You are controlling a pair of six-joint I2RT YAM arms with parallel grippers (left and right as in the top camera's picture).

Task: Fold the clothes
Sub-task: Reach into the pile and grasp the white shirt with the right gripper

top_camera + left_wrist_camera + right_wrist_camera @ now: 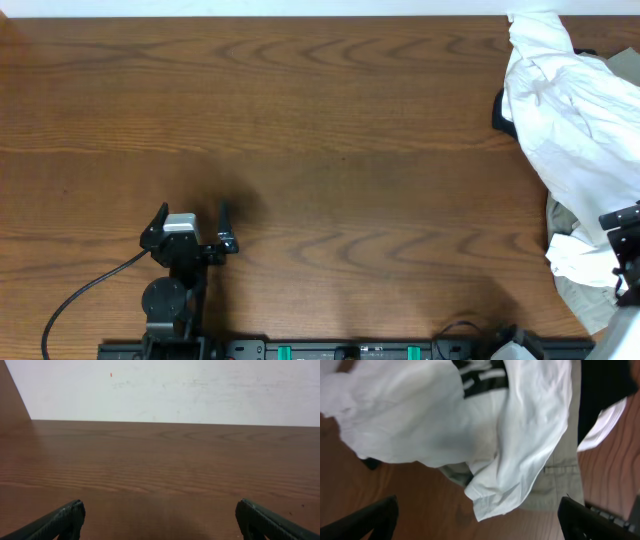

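Left gripper (193, 212) is parked low over the wooden table (330, 120), front-left part of it, jaws spread wide with nothing caught between them. At the table's right edge the white T-shirt (570, 110) is dumped in a crumpled heap. A bit of black lettering (480, 377) can be seen, a beige garment (560, 480) is tucked underneath, and something black (500, 110) is poking out toward the table's middle. Right gripper (477, 505) is held over that heap at the table's front-right, fingers wide apart, nothing clamped.

You had the left gripper (160, 514) spread wide, its dark fingers (66, 519) at the bottom corners, over the brown wood-grain table (165, 465) that ran up to a white wall (175, 390).
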